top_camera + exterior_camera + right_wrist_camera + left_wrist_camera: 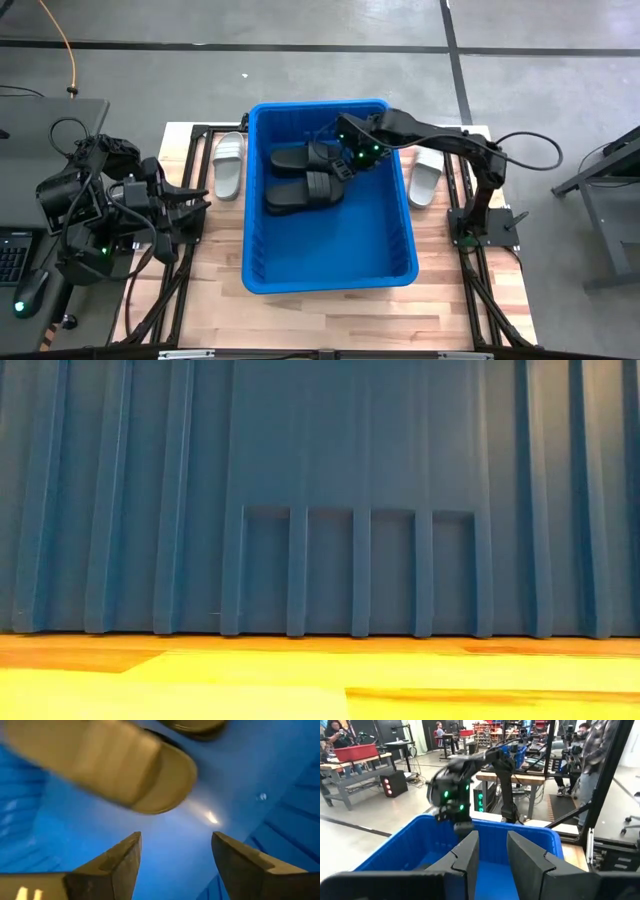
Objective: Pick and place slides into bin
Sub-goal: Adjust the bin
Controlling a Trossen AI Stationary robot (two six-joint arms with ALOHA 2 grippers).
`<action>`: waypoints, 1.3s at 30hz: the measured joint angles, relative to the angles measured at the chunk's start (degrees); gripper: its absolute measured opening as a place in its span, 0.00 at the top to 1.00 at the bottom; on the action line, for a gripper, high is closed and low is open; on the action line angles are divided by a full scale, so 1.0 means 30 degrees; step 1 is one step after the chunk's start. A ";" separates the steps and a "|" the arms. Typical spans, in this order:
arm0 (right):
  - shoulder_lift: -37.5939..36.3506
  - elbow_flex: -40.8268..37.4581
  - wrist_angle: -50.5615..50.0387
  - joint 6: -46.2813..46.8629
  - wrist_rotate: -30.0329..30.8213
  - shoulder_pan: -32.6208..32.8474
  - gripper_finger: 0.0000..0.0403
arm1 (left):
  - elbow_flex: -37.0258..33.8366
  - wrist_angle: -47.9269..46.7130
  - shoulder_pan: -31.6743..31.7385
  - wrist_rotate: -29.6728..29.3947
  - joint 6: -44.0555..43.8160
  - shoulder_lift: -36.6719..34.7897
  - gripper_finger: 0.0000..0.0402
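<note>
The blue bin [330, 283] stands mid-table; its ribbed wall [320, 490] fills the low view. Two black slides [305, 157] [303, 192] lie side by side on the bin's floor at its far end. One pale slide [228, 165] lies on the table left of the bin, another [428, 178] on the table to its right. My right gripper [347, 162] [175, 837] hangs open over the bin beside the black slides, pointing down, with only bin floor between its fingers; one slide [115, 765] shows blurred just beyond them. My left gripper [492, 837] waits at the table's left edge, slightly open, with nothing in it.
The bin's near half [330, 240] is bare floor. Wooden tabletop [330, 320] lies free in front of the bin. A desk with a keyboard and mouse [30, 290] stands left of the table. People and workbenches show in the room beyond.
</note>
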 joint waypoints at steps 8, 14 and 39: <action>0.0000 0.5711 -0.3618 -0.2120 0.1099 0.2076 0.45 | 0.0000 -0.0004 0.0007 0.0150 0.0813 0.0000 0.77; -0.0107 0.8958 -0.5505 -0.2265 0.2841 0.4351 0.47 | 0.0000 -0.0004 0.0003 0.0157 0.0813 0.0000 0.77; -0.1548 0.8363 -0.5578 0.7719 0.1128 1.8972 0.46 | 0.0000 -0.0004 0.0006 0.1303 0.0806 0.0041 0.77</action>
